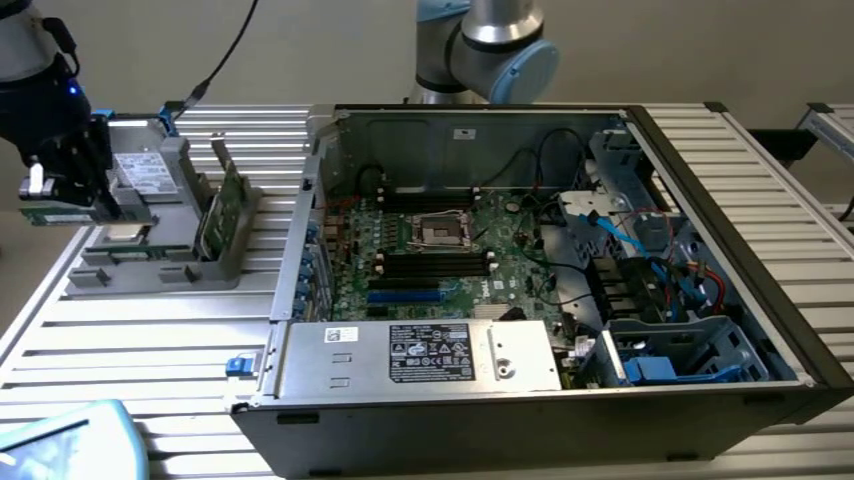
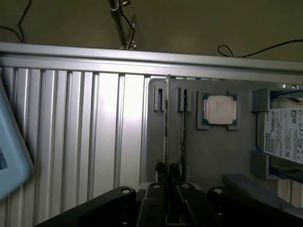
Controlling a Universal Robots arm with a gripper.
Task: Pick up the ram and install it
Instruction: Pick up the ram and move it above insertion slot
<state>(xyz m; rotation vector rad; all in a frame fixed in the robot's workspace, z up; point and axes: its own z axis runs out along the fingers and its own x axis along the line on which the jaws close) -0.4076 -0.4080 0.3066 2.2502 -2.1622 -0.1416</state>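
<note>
Ram (image 1: 64,213) was in the hand (image 1: 63,198) at the upper left of the exterior view. The hand was closed on the stick, which lay level and seemed to sit just clear of the grey tray (image 1: 147,272). In the wrist view the ram (image 2: 166,123) showed edge-on as a thin line running out from between the closed fingers (image 2: 176,187). I judged the step to be the pick, with the grasp made and the install not yet done. The rest of the task called for lining the stick's long edge up with a memory slot (image 1: 434,262) on the board in the open case (image 1: 534,425), well apart toward the frame's middle. The wrist pointed straight down over the tray's left end. On the tray near the hand sat a processor (image 1: 127,235) and an upright green card (image 1: 220,210), all on the ribbed counter (image 1: 134,340).
</note>
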